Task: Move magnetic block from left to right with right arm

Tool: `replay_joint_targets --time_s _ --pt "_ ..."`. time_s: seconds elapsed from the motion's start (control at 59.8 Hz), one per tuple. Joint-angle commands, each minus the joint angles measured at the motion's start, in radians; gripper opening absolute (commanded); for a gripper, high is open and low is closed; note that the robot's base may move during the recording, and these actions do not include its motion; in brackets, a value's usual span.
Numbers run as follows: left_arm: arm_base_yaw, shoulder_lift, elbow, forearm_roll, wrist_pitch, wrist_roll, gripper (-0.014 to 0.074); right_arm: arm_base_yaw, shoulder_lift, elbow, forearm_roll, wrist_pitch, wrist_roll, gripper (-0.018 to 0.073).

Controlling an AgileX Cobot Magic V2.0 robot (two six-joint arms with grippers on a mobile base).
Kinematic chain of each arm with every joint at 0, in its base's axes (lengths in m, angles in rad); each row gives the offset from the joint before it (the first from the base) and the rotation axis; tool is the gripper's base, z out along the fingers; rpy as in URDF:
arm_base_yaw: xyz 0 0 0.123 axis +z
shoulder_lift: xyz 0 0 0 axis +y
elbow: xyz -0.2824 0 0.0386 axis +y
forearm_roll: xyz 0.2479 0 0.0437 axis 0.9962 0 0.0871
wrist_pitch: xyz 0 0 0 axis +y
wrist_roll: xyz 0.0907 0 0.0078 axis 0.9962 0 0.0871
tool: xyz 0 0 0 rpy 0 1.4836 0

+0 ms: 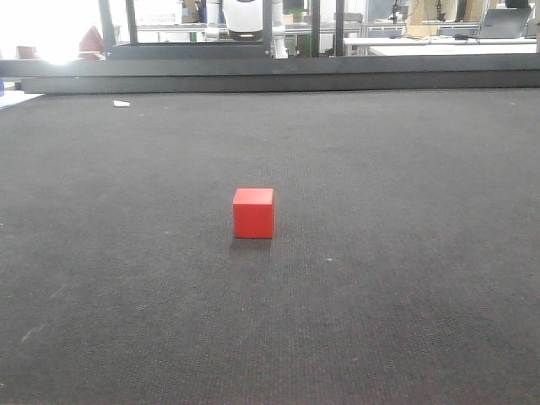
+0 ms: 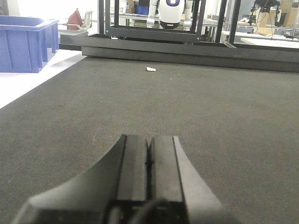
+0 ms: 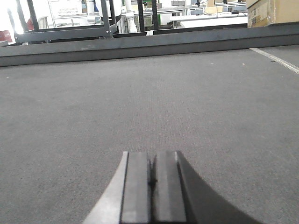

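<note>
The right hand (image 3: 151, 179) has its 2 dark fingers pressed flat together, with only a thin seam between them and nothing held. It sits low over the dark grey woven counter (image 3: 70, 116) and points toward the far edge. The cloth ahead of it is bare. A narrow white strip (image 3: 275, 58) runs slantwise across the counter at the right. A long dark rail (image 3: 140, 44) closes off the far edge, and beyond it at the upper right stands a cardboard box (image 3: 273, 11).

The left hand (image 2: 149, 158) is in the same state: 2 fingers together, seam closed, gripping nothing, low over the counter. Well ahead of it a small white scrap (image 2: 150, 69) lies on the cloth, close to the rail. At the far left a blue plastic bin (image 2: 28, 44) stands on a pale surface beside the counter's edge. Behind the rail rises a black metal frame (image 2: 154, 35), and behind that stands a white robot body (image 2: 170, 11).

The magnetic block (image 1: 253, 213) is a red cube resting flat on 1 face, alone on the counter, near the middle of the front view. Its top and its near face show, and a faint shadow lies at its base. The white scrap lies far behind it to the left, near the rail. Only the front view shows the block, so its distance from either hand cannot be told.
</note>
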Motion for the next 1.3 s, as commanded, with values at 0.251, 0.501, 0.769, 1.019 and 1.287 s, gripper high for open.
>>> replay_joint_targets --time_s 0.251,0.501,0.769,1.019,1.287 --pt "0.002 -0.015 0.01 0.0 -0.09 -0.004 -0.0116 -0.006 -0.02 -0.005 0.003 -0.088 -0.008 0.0059" --pt "0.002 -0.015 0.01 0.0 -0.09 -0.004 -0.0116 -0.006 -0.02 -0.005 0.003 -0.099 -0.008 0.0059" --pt "0.002 -0.015 0.01 0.0 -0.09 -0.004 -0.0116 -0.006 -0.02 -0.005 0.003 -0.114 -0.008 0.0059" --pt "0.002 -0.015 0.01 0.0 -0.09 -0.004 -0.0116 -0.006 0.003 -0.145 -0.008 -0.04 -0.008 0.0059" --pt "0.002 -0.015 0.01 0.0 -0.09 -0.004 -0.0116 0.006 0.284 -0.409 -0.027 0.04 -0.008 0.0096"
